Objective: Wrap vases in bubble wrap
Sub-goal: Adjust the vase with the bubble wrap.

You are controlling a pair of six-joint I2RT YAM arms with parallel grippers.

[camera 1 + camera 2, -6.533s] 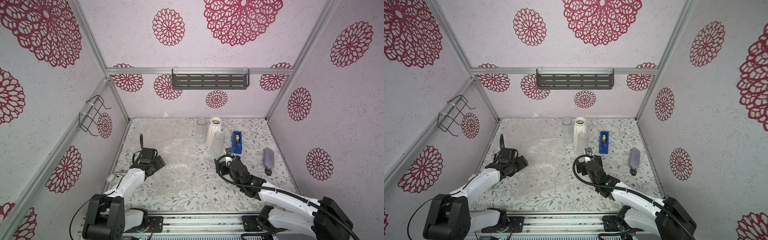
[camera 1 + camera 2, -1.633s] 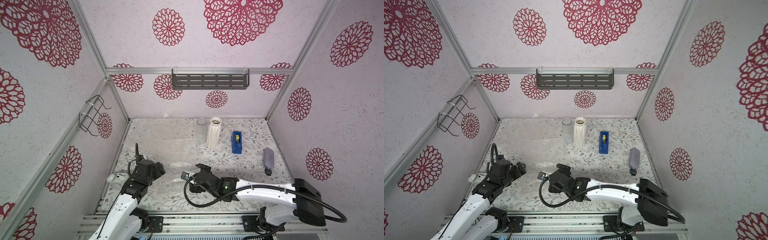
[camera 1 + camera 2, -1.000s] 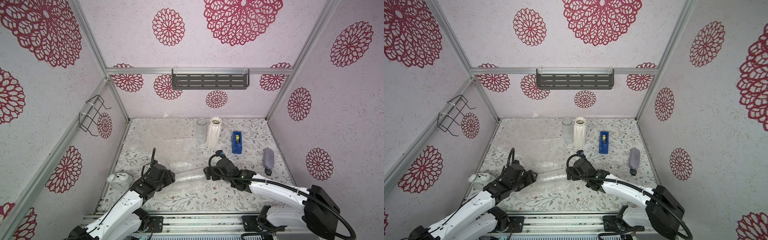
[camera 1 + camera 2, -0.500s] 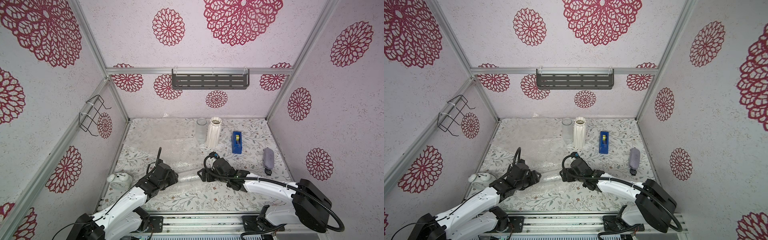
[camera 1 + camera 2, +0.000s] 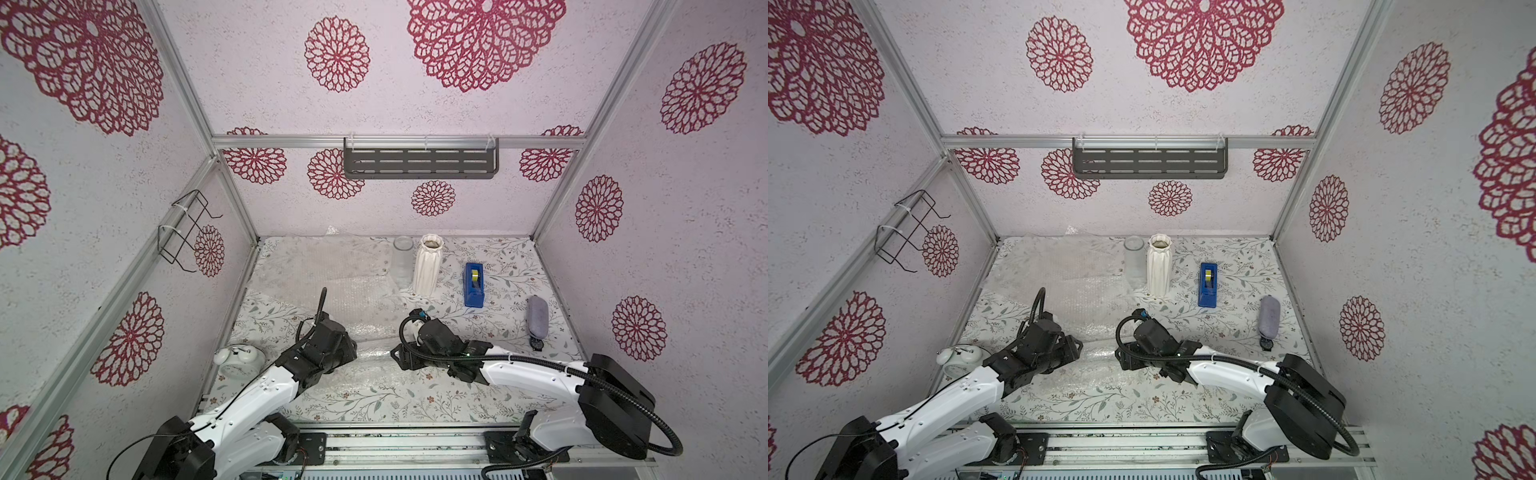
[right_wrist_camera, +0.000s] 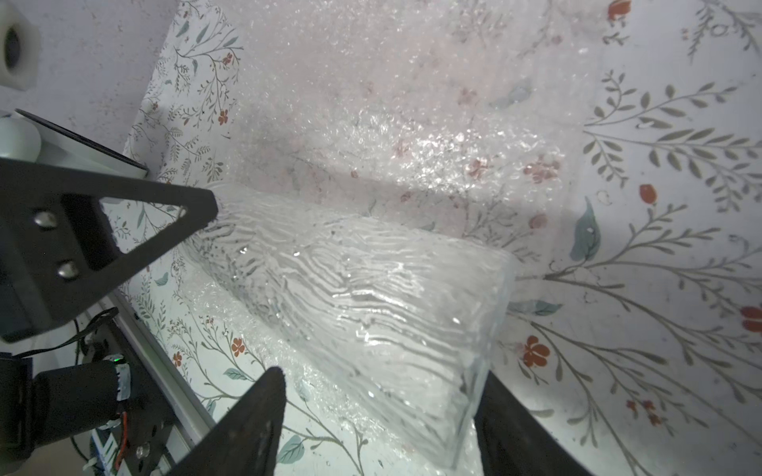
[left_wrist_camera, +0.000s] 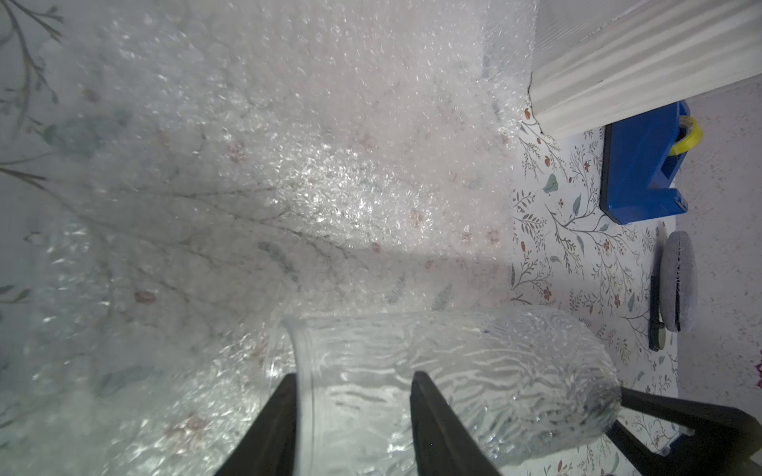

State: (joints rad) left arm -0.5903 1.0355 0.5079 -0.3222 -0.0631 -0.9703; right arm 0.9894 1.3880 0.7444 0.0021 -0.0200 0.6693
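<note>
On bubble wrap (image 5: 353, 291), left gripper (image 7: 350, 377), right gripper (image 6: 381, 373) half-open astride glass vase (image 6: 350, 288)

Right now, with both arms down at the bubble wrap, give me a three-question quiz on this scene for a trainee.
1. True or false: the textured glass vase between the left gripper and the right gripper lies on its side on the bubble wrap.
2. Which thing stands closest to the left arm? A) white alarm clock B) blue tape dispenser C) grey pouch
3. How many vases stand upright at the back of the table?
Key: 1 true. 2 A. 3 two: a clear glass cylinder and the white ribbed vase.
</note>
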